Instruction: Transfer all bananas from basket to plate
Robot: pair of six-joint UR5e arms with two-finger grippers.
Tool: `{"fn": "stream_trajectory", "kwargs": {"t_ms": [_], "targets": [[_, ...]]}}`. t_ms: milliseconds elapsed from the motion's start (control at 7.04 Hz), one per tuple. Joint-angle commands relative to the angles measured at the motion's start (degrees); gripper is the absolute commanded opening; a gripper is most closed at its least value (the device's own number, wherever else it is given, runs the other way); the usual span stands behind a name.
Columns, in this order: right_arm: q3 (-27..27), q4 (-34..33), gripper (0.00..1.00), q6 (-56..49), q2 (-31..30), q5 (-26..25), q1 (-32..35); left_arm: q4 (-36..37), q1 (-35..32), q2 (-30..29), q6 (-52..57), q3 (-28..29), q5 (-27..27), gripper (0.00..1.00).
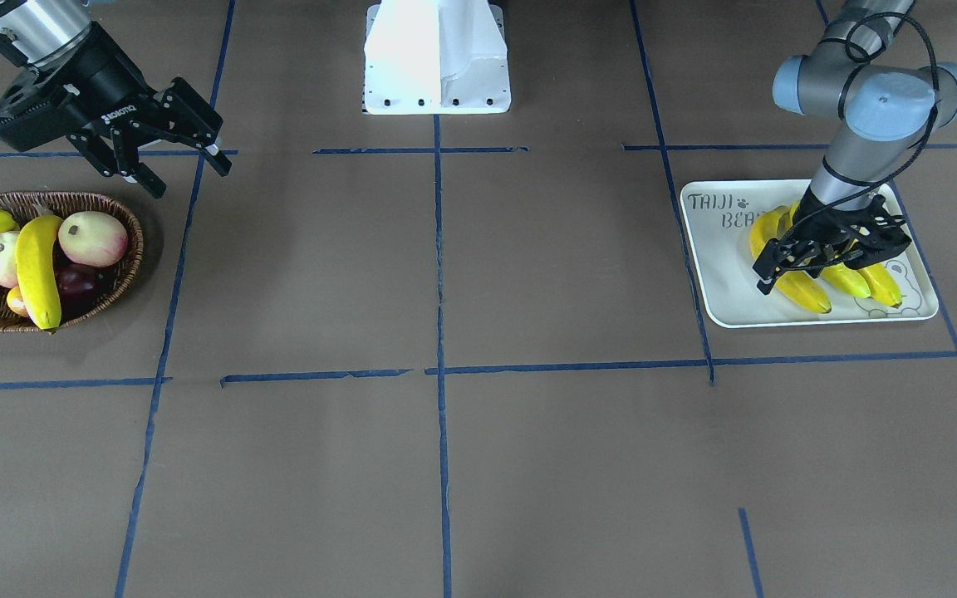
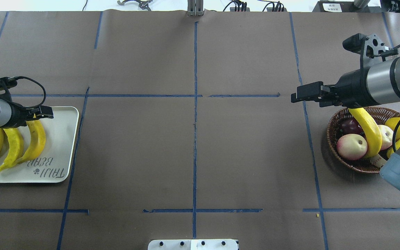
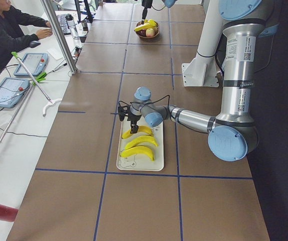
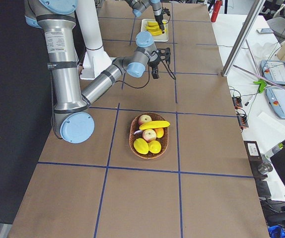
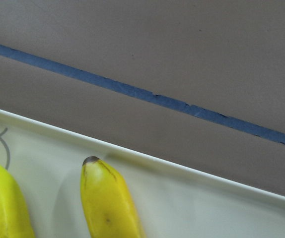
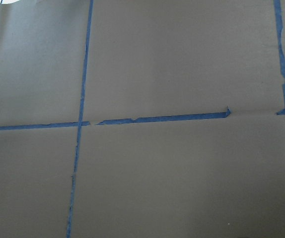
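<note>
Three yellow bananas (image 2: 14,146) lie side by side on the off-white rectangular plate (image 2: 61,139), and another banana (image 1: 36,266) lies on top in the brown wicker basket (image 1: 117,286).

tray print: "taiji bear" with a small paw mark, dark outline letters on the flat off-white rectangular tray with raised rim (image 1: 719,291); the end is hidden by a yellow banana (image 1: 765,232) in the front-facing view, and reads whole but upside down in the overhead view.
gripper brand: "robotiq", white on the body of the right arm's black two-finger gripper (image 1: 188,176).
arm stickers: white stickers (image 3: 242,49) on the near silver arm tube (image 3: 239,75), print too small to read.
</note>
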Motion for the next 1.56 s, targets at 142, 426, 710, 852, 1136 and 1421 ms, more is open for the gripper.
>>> {"fn": "stream_trajectory", "kwargs": {"t_ms": [142, 426, 710, 852, 1136, 1421], "targets": [[-0.7, 0.0, 1.0, -7.9, -8.1, 0.1, 2.9, 0.6, -0.8, 0.2, -0.6, -8.9, -6.4, 0.99], [-5.0, 0.2, 1.0, -18.3, -11.9, -0.2, 3.9, 10.6, -0.7, -2.9, -0.8, -14.0, -7.1, 0.99], [-8.6, 0.2, 1.0, -29.0, -14.9, -0.7, 4.9, 16.5, -0.6, -8.4, -3.6, -14.9, -7.2, 1.0], [-10.4, 0.2, 1.0, -29.9, -14.9, -0.6, 4.8, 16.5, -0.1, -9.3, -4.9, -14.9, -7.2, 1.0], [-13.5, 0.2, 1.0, -30.0, -14.8, -0.3, 4.7, 16.5, 0.0, -9.5, -5.0, -14.1, -7.2, 1.0], [-14.9, 0.0, 0.97, -30.0, -14.6, -0.3, 4.6, 16.4, 0.0, -9.8, -4.9, -13.9, -7.2, 1.0]]}}
